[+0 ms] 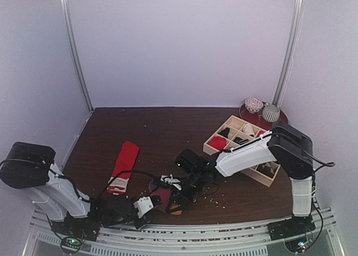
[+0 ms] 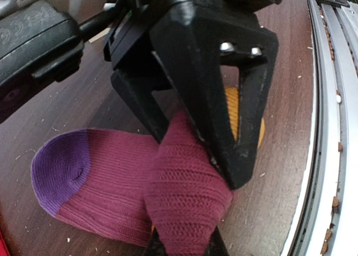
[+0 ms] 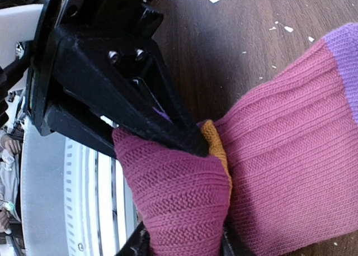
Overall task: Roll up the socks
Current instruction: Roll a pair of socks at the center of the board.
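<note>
The job is only just getting under way, by my reading: the magenta sock [image 2: 106, 183] is lying at the 6 o'clock edge of the counter [image 1: 168, 127], between the two arms, with one end doubled over into a thick fold rather than a finished roll. The left claw [image 2: 193, 211] is closing tight on that fold, its fingers pressing into the fabric, and the right claw [image 3: 173, 194] is pinching the same bunched fabric from the other side at a narrow gap. In the left wrist view the sock's length is running 9 to 3 o'clock – purple end [image 2: 56, 172] pointing to 9, orange cuff [image 2: 246, 122] showing behind the fingers toward 3. The red sock [image 1: 125, 161] is lying flat and unrolled toward 8 o'clock on the counter – its length running roughly 1 to 7 o'clock, with its striped cuff at the near end. So one roll is looking barely begun, the other not yet started.
</note>
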Available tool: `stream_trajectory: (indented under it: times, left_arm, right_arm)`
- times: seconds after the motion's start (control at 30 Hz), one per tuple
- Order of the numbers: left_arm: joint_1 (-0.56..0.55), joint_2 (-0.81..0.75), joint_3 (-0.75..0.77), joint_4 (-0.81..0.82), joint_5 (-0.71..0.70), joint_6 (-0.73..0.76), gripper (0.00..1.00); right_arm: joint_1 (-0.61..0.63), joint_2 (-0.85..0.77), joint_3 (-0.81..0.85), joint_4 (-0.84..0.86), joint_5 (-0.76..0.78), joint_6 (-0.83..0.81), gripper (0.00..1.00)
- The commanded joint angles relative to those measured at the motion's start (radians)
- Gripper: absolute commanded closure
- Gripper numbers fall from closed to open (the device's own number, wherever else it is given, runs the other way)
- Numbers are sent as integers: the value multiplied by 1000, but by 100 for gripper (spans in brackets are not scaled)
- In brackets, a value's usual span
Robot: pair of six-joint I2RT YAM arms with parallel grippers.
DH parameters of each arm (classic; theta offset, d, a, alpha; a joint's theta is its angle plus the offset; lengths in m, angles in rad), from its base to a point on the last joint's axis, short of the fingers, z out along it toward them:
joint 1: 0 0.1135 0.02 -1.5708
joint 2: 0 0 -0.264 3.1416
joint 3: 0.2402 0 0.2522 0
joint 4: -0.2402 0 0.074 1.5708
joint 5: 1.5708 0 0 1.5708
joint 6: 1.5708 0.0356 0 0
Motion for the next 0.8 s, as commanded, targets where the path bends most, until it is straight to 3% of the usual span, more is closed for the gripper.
stream_trajectory:
  times: [0.0, 0.1, 0.2, 0.3, 0.43, 0.53, 0.77]
  left_arm:
    - [14, 19, 11, 19, 3, -156, 100]
    - [37, 14, -20, -29, 32, -282, 100]
    - [54, 18, -12, -133, 95, -382, 100]
    - [75, 35, -3, -197, 167, -471, 100]
    - [89, 64, -3, -223, 233, -545, 100]
    - [94, 91, -7, -215, 261, -573, 100]
    - [102, 133, -9, -186, 301, -572, 100]
  right_arm:
    - [16, 47, -74, -100, 89, 12, 62]
    - [3, -73, -146, 43, 165, 20, 60]
    - [-1, -272, -332, 310, 279, -18, 54]
    - [29, -416, -479, 527, 410, -158, 49]
    - [105, -487, -602, 697, 537, -327, 47]
    - [137, -473, -639, 770, 557, -403, 46]
    - [164, -364, -557, 717, 582, -517, 46]
